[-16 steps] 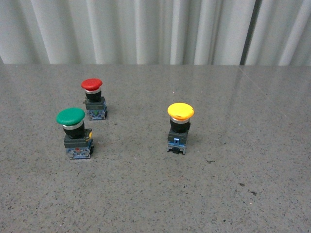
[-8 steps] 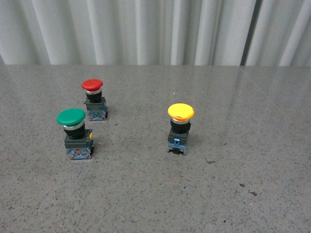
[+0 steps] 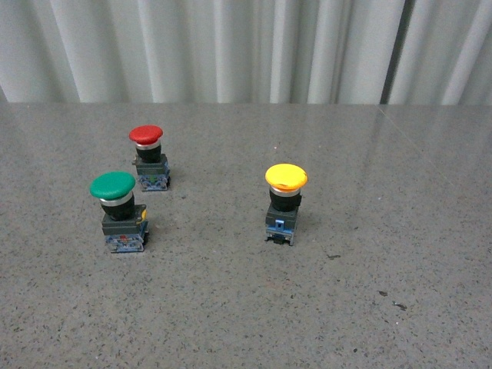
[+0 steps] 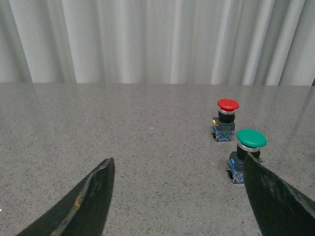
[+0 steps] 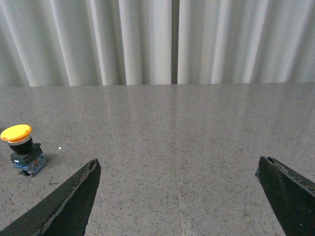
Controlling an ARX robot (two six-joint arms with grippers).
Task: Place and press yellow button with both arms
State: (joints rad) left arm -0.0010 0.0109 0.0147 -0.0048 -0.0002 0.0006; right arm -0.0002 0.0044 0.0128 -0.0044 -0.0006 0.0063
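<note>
Front view, near to far: a few dark specks [image 3: 396, 305] lie on the grey speckled table [image 3: 231, 323], nearest on the right side. Next come the green button [image 3: 115, 207] on the left and the yellow button [image 3: 284, 204] about centre, both upright on their bases and well apart from each other. Bare table lies all round the yellow one, with its cap up and nothing touching it. The red button [image 3: 147, 156] stands upright just behind the green one, near it but not touching. A white pleated curtain [image 3: 231, 46] closes off the far edge.

Left wrist view: the left gripper [image 4: 177, 157] is spread wide with nothing between its jaws. One finger [image 4: 275, 196] overlaps the green button's base in this picture; can't tell whether they touch. The green cap and the red button show clear beyond it.

Right wrist view: the right gripper [image 5: 178, 160] is also spread wide and holds nothing, with bare table between the jaws. The yellow button sits off to the outside of one finger [image 5: 69, 201], apart from it and uncovered.
</note>
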